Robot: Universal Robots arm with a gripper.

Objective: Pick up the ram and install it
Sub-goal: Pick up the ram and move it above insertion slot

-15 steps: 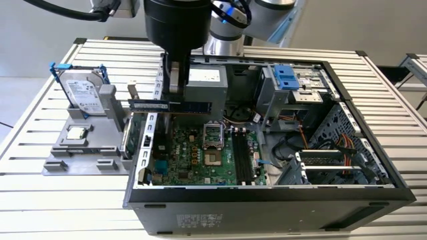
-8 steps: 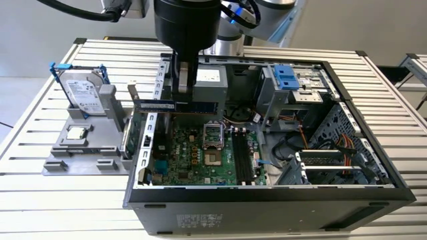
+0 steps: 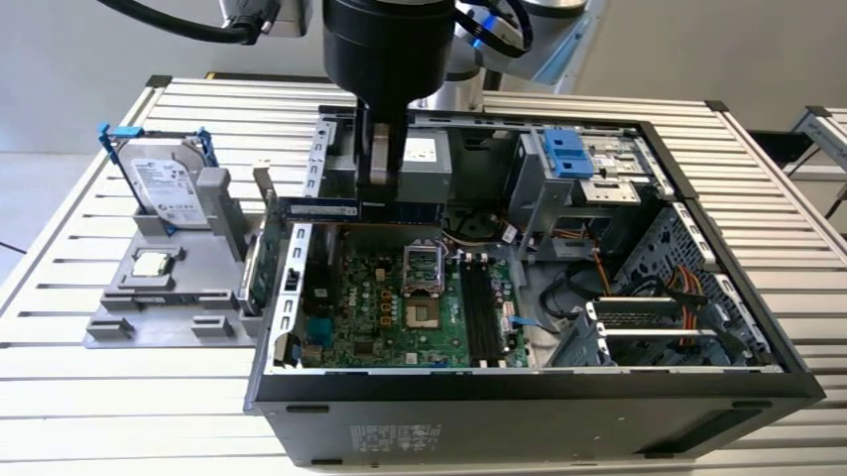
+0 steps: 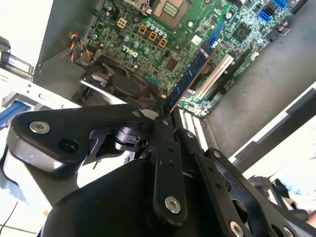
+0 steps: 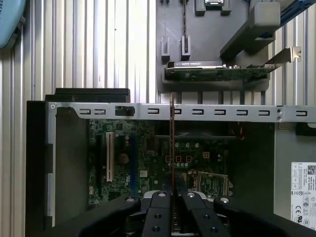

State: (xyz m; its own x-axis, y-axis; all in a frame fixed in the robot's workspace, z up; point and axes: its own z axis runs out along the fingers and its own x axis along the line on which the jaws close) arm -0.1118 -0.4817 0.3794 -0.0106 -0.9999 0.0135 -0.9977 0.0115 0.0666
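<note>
My gripper (image 3: 380,190) hangs over the back part of the open computer case (image 3: 530,382) and is shut on the ram (image 3: 331,210), a slim bluish stick held level above the motherboard (image 3: 384,307). In the second wrist view the ram (image 4: 191,74) reaches out from the gripper (image 4: 165,109) over the green board. Edge-on in the first wrist view, the ram (image 5: 172,143) is a thin line running out from the gripper (image 5: 172,191). The dark memory slots (image 3: 483,312) lie on the board toward the exterior view's right of the ram.
A grey holder (image 3: 159,302) stands on the slatted table at the exterior view's left. It carries a hard drive in a blue frame (image 3: 166,183), a small chip (image 3: 153,263) and a green expansion card (image 5: 217,73). Drive cages (image 3: 582,174) and cables crowd the case's right half.
</note>
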